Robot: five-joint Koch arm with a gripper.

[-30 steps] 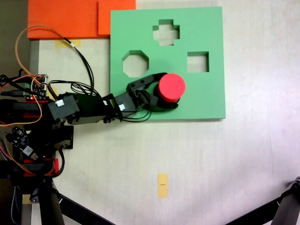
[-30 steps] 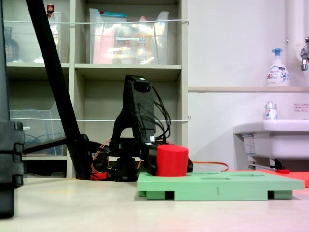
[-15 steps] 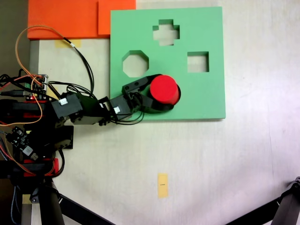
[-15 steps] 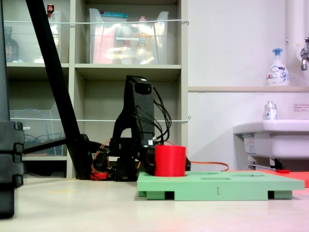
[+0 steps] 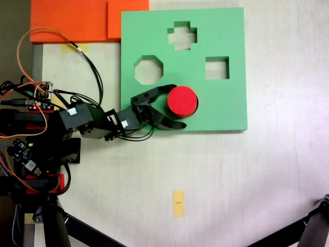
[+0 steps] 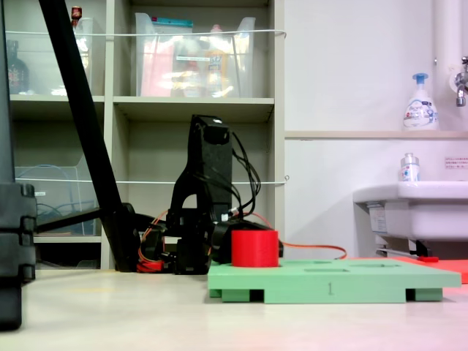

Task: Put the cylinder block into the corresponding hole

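Note:
The red cylinder block [image 5: 182, 101] stands upright on the lower middle of the green foam board [image 5: 226, 108]. It covers the circular hole, so the hole itself is hidden. From the side, the cylinder [image 6: 255, 248] looks partly sunk into the board [image 6: 329, 279]. My gripper [image 5: 180, 106] is open. One black finger curves above the cylinder and the other lies below it, and only the lower one stands apart from the cylinder's sides. The arm [image 6: 208, 190] rises behind the cylinder.
The board also has an octagonal cutout [image 5: 148, 70], a cross cutout [image 5: 182, 35] and a square cutout [image 5: 217, 68]. Orange foam sheets [image 5: 87, 20] lie at the top left. Cables and circuit boards [image 5: 36, 98] sit beside the arm's base. A yellow tape strip [image 5: 178, 203] marks the table.
The jaws have opened and let go of the cylinder. The cylinder has dropped lower into the board, and the gripper has drawn back a little to the left.

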